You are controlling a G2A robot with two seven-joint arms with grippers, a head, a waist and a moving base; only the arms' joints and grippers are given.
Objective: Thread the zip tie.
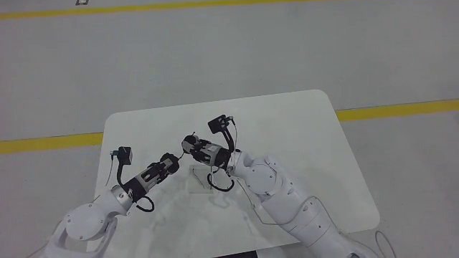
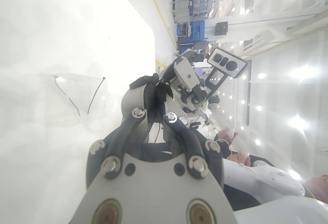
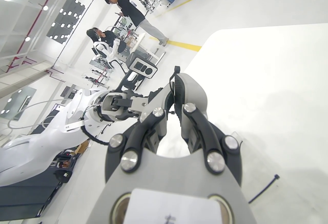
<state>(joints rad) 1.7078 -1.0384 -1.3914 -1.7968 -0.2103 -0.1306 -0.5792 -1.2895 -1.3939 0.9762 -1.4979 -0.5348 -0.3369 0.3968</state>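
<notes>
Zip tie point(image 3: 175, 75) pinched in right claw point(image 3: 176, 97), left claw point(image 2: 155, 99) state unclear, white table point(image 1: 301, 129)

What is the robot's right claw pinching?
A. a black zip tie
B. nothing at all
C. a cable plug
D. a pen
A: in the right wrist view a thin black zip tie is clamped between the shut fingers of the right gripper, with its head sticking out past the fingertips.
</notes>
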